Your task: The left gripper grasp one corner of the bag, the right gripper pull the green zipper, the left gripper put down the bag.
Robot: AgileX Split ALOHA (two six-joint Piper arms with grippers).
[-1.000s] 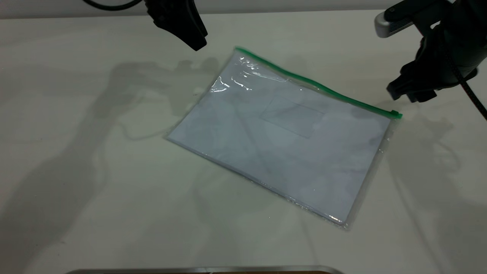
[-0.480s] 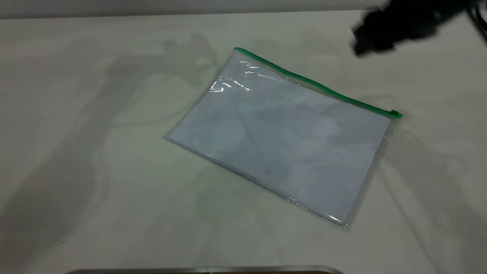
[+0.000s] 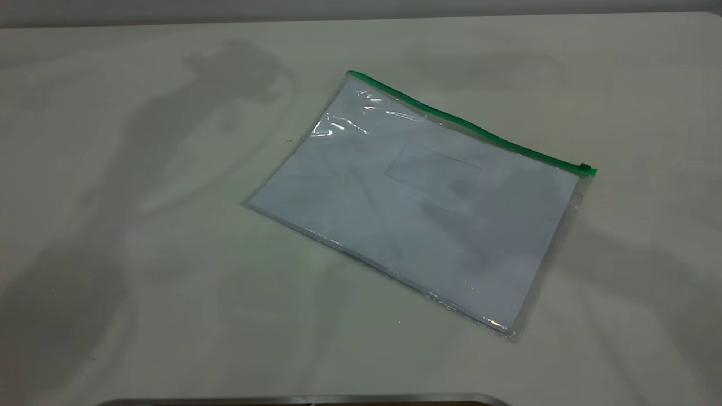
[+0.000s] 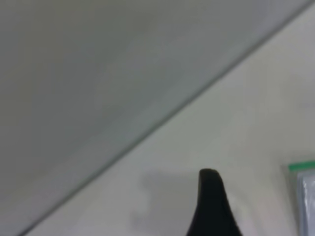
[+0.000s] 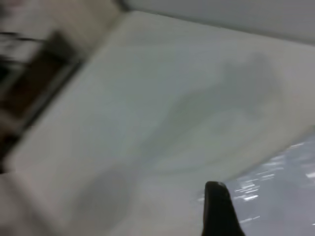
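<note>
Left gripper [image 4: 212,206] off the exterior view, one black fingertip showing (opening impossible to tell), right gripper [image 5: 219,209] likewise, bag [image 3: 417,203] flat on table [image 3: 141,254], green zipper [image 3: 471,128] along far edge, slider at right end.

A plain white table [image 3: 169,282] with soft shadows.

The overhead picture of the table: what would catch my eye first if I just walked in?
A big clear plastic bag holding white paper lies flat and skewed on the pale table. Its bright green zipper runs along the far long edge, with the small slider tab at the right end. No claw appears in that view; each wrist view shows only one dark fingertip.
</note>
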